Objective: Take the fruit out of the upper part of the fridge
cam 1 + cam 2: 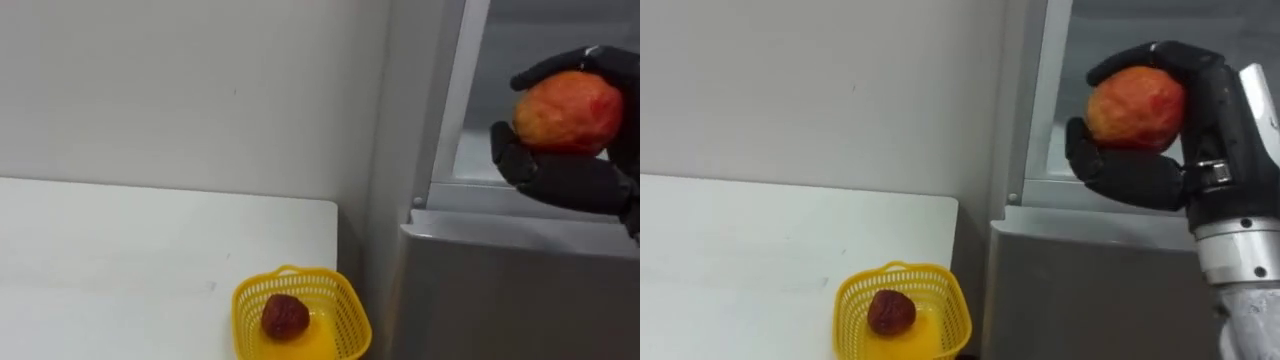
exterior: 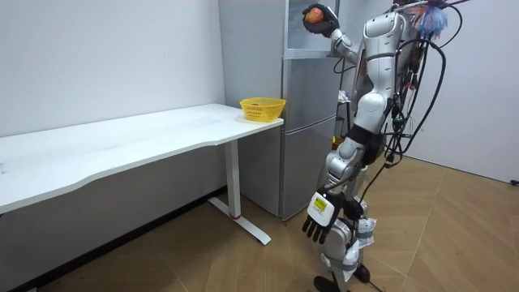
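Observation:
My right hand (image 1: 1140,175) is shut on a round red-and-orange fruit (image 1: 1135,107), held up in front of the open upper fridge compartment (image 1: 476,150). The thumb lies below the fruit and the fingers curl over its top. The room view has the same fruit (image 2: 313,14) in the raised right hand (image 2: 324,27) at the top of the grey fridge (image 2: 308,122). My left hand (image 2: 320,219) hangs by my side, fingers relaxed and holding nothing.
A yellow basket (image 1: 340,300) stands at the near right corner of the white table (image 1: 120,240), next to the fridge, with a dark red fruit (image 1: 285,316) inside. The closed lower fridge door (image 1: 500,290) is below my right hand. I stand facing the fridge.

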`<state>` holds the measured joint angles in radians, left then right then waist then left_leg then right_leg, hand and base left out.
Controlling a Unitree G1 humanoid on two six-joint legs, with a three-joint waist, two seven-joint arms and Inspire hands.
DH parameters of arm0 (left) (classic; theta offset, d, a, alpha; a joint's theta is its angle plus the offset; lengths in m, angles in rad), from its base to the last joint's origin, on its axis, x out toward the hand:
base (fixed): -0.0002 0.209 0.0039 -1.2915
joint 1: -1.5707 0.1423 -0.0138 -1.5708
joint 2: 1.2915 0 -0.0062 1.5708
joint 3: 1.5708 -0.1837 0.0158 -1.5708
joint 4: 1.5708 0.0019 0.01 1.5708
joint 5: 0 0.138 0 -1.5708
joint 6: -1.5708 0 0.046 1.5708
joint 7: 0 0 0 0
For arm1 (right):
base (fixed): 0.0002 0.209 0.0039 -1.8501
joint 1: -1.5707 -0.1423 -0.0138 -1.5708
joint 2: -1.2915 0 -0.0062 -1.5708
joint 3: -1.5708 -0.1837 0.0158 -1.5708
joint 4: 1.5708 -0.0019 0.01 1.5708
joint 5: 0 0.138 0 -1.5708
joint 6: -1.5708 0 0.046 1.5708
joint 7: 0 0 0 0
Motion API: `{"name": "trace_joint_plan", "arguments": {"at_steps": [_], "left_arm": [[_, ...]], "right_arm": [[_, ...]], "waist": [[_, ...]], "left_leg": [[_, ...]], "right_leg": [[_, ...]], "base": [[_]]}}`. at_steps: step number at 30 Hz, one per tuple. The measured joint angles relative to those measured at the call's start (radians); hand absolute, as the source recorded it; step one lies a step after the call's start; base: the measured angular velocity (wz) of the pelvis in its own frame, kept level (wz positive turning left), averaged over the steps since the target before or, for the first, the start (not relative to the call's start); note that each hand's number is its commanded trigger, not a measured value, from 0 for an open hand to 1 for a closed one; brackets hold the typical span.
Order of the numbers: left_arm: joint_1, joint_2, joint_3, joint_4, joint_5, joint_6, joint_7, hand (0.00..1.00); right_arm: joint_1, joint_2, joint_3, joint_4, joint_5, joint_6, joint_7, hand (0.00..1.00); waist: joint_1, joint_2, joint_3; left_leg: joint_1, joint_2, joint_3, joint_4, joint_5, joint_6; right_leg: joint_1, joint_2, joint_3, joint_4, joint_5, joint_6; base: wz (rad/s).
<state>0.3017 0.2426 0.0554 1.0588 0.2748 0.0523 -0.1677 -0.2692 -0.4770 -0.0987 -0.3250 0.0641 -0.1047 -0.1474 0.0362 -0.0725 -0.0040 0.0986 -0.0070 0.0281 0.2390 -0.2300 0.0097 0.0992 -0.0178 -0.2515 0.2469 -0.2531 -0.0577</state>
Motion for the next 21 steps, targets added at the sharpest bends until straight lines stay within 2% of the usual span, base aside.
{"name": "trace_joint_plan", "arguments": {"at_steps": [4,8,11,16,21], "left_arm": [[-0.015,0.0,0.0,0.027,-0.006,-0.015,-0.002,0.0],[-0.027,0.0,-0.005,0.035,-0.005,-0.015,-0.022,0.0],[-0.043,0.0,-0.024,0.039,-0.005,-0.015,-0.034,0.0],[-0.062,0.006,-0.033,0.062,-0.008,-0.021,-0.055,0.0],[-0.077,0.013,-0.05,0.083,-0.01,-0.031,-0.059,0.0]], "right_arm": [[0.0,0.003,0.016,-0.024,-0.081,-0.005,0.03,1.0],[0.0,0.006,0.101,-0.052,-0.178,-0.004,0.086,1.0],[0.0,0.009,0.157,-0.056,-0.258,-0.004,0.145,1.0],[-0.003,0.042,0.215,-0.057,-0.314,-0.004,0.192,1.0],[-0.012,0.047,0.266,-0.045,-0.318,-0.005,0.226,1.0]], "waist": [[0.018,-0.006,-0.0009],[0.031,-0.009,0.0007],[0.056,-0.011,0.0026],[0.094,-0.031,0.0042],[0.115,-0.047,0.0127]], "left_leg": [[0.002,0.002,0.003,-0.002,0.0,0.0],[0.0,0.001,0.004,-0.002,0.0,0.0],[-0.004,0.004,0.007,-0.004,0.0,0.0],[-0.016,0.009,0.018,-0.008,0.0,0.0],[-0.026,0.008,0.012,-0.007,0.0,0.0]], "right_leg": [[0.004,0.003,0.007,-0.009,0.007,-0.001],[0.005,0.006,0.002,-0.015,0.01,-0.001],[0.002,0.007,0.0,-0.021,0.014,-0.002],[-0.012,0.008,0.001,-0.02,0.017,-0.003],[-0.011,0.008,-0.002,-0.031,0.023,-0.001]], "base": [[-0.07],[0.02],[0.0],[-0.01],[0.03]]}}
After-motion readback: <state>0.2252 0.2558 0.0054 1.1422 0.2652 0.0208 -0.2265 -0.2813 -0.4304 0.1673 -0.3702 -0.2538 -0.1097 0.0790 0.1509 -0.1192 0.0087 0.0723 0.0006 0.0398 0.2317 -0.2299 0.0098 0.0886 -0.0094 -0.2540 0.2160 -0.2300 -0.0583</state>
